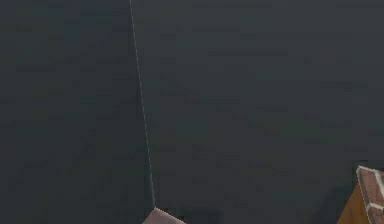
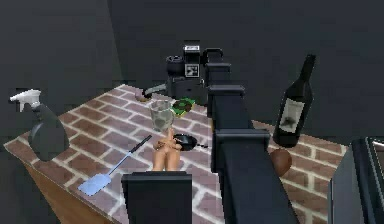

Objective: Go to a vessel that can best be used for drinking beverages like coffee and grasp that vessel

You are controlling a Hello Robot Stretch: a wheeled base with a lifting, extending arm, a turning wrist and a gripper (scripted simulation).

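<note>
One gripper (image 2: 168,84): we are finding no way to tell its state or whether it is holding anything. One clear vessel (image 2: 160,115), perhaps a cup: standing on the brick-patterned counter (image 2: 95,115), near the gripper.

Pretty dim overall tbh. The dark grey wall (image 1: 250,100) in the forward view is lit flat and low. In the arm side view the red-brick-topped worktop (image 2: 105,125) is lit brighter than the dark walls (image 2: 60,40) behind, and its far left part is lit palest.
</note>
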